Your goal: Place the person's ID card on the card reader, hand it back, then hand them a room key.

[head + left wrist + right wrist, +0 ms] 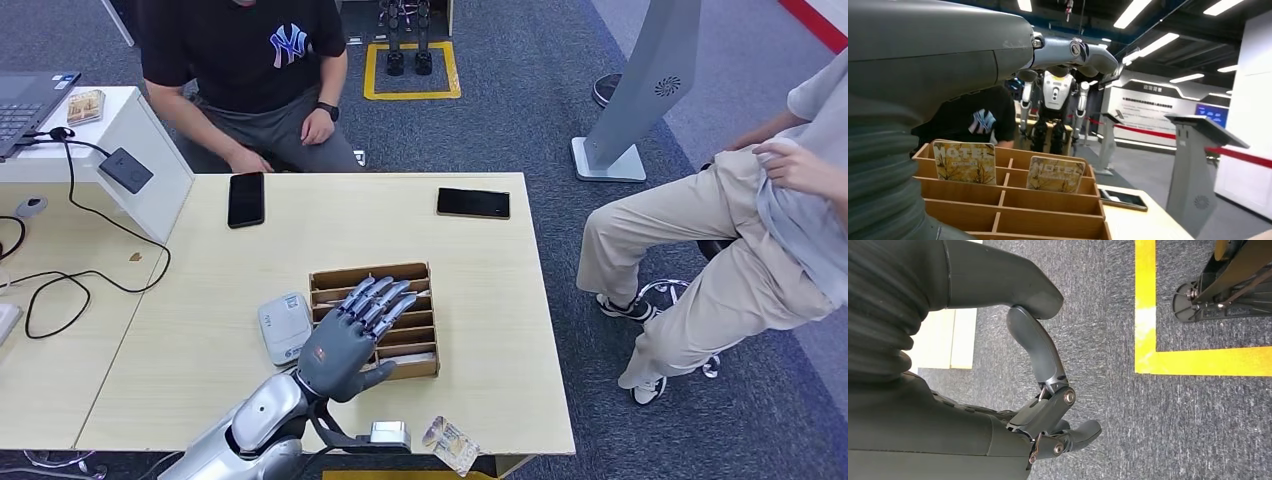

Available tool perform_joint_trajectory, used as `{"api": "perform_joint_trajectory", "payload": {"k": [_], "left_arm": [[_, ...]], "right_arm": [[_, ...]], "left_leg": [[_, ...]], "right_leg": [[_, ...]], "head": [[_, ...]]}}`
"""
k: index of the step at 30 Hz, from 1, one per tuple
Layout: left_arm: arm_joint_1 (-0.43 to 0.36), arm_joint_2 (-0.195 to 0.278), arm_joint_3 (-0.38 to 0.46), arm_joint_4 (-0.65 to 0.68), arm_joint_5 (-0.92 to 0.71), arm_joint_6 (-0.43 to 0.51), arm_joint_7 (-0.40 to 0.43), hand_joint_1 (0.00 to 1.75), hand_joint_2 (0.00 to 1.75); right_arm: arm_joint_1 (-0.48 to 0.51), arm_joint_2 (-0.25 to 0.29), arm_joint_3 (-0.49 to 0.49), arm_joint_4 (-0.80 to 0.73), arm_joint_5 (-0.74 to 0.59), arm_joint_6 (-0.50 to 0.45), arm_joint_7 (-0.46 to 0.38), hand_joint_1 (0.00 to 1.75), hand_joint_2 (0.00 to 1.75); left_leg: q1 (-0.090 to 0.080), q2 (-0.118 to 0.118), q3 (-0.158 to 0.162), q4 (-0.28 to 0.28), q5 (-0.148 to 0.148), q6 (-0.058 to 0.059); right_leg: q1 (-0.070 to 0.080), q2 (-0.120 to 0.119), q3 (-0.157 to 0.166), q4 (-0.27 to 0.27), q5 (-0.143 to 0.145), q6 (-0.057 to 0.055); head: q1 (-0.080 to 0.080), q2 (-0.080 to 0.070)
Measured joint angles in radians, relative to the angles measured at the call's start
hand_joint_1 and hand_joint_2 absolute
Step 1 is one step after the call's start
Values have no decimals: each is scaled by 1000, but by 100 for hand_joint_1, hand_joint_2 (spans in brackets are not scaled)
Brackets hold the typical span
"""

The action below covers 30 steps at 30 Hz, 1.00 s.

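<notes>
From above, the left hand (352, 335) hovers with fingers spread and nothing in them over the wooden rack (415, 300), the white card reader (284, 327) just beside it. Up close at the left wrist, two key cards (964, 162) marked "HOTEL" stand upright in the rack's second-farthest row, beyond the hand. At the right wrist, the right hand (1048, 405) hangs over carpet, fingers loosely curled around nothing.

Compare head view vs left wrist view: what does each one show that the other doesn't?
Head view only: the white card reader beside the wooden organizer, a second phone near the seated person, and a card at the table's near edge.
Left wrist view only: two hotel key cards standing in the organizer's second-farthest row, and a humanoid robot beyond.
Both: the wooden organizer, the left robot hand, the phone.
</notes>
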Motion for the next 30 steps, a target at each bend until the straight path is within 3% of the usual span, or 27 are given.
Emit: {"api": "perform_joint_trajectory", "payload": {"k": [13,30], "left_arm": [[2,-7,4,62,-106,-37,73,0,175],[2,-6,4,101,-69,-86,46,0,175]], "right_arm": [[5,0,0,-6,0,8,1,0,175],[8,0,0,-12,0,12,4,0,175]], "left_leg": [[0,0,0,0,0,0],[0,0,0,0,0,0]], "right_leg": [[0,0,0,0,0,0],[0,0,0,0,0,0]], "head": [[0,0],[0,0]]}}
